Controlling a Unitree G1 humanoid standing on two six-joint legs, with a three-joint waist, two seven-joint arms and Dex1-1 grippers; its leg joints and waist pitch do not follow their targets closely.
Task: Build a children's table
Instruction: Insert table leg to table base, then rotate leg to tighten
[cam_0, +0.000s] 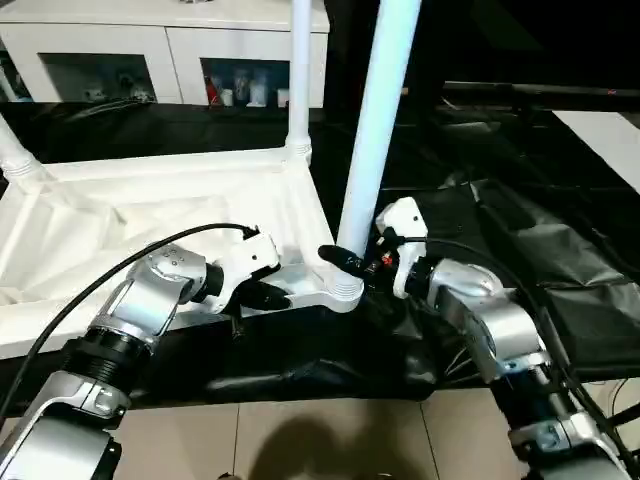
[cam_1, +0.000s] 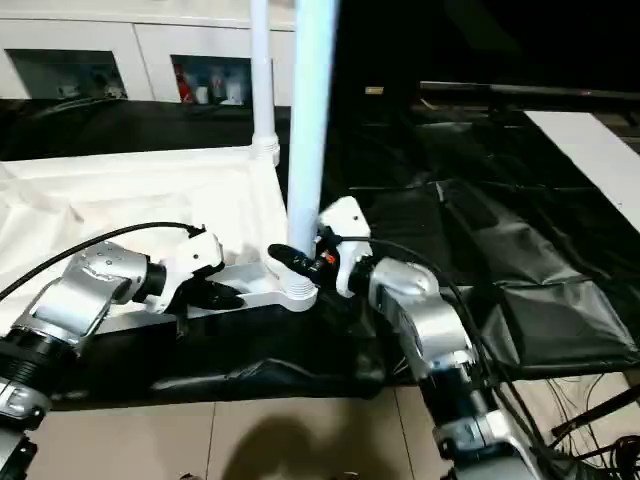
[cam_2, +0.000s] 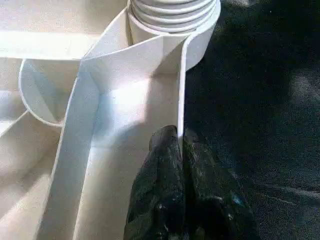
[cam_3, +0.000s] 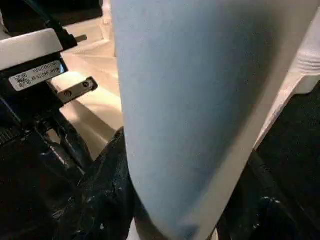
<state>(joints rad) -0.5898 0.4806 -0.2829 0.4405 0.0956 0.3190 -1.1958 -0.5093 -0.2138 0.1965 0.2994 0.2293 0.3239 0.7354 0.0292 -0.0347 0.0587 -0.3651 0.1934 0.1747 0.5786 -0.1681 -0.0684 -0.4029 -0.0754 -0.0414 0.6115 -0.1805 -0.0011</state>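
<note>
The white tabletop (cam_0: 150, 215) lies upside down on the black-sheeted work table, ribbed underside up. One white leg (cam_0: 299, 80) stands in its far right corner, and the foot of another (cam_0: 15, 150) shows at the far left. A third leg (cam_0: 375, 120) stands upright in the near right corner socket (cam_0: 343, 290). My right gripper (cam_0: 345, 262) is shut on this leg just above the socket, with a finger (cam_3: 107, 190) on each side of the tube. My left gripper (cam_0: 270, 293) is shut on the tabletop's thin near rim (cam_2: 181, 90), just left of that socket.
The black sheet (cam_0: 520, 230) lies wrinkled to the right of the tabletop. A white cabinet with glass doors (cam_0: 160, 50) stands behind the work table. The table's front edge runs just below my grippers, with tiled floor (cam_0: 300, 440) beneath. A black cable (cam_0: 90, 290) trails from my left wrist.
</note>
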